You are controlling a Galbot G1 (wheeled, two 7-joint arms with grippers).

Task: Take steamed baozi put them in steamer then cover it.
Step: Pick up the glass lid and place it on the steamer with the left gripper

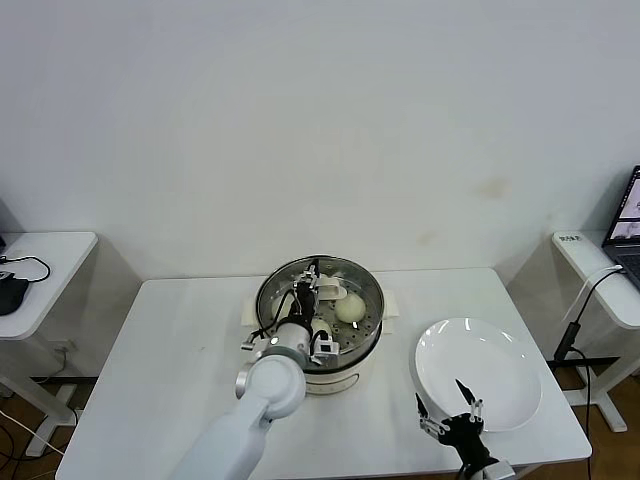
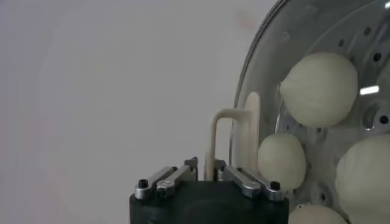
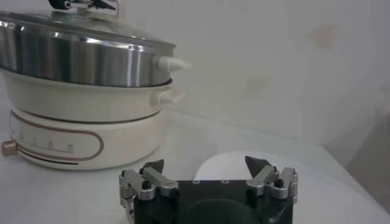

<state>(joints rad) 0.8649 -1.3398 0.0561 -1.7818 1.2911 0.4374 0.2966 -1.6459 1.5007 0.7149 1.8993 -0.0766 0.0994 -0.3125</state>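
With the cover [image 1: 322,296] pinched by its handle in the left gripper [image 2: 206,173] over the steamer [image 1: 372,335], a skewed release risks an unseated rim, while the right gripper [image 3: 206,163] is held open near the plate [image 1: 478,372].

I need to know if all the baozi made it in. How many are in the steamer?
4, seen through the cover in the left wrist view: baozi, baozi, baozi and baozi, all on the steamer tray. The head view shows one clearly; the left end effector hides others.
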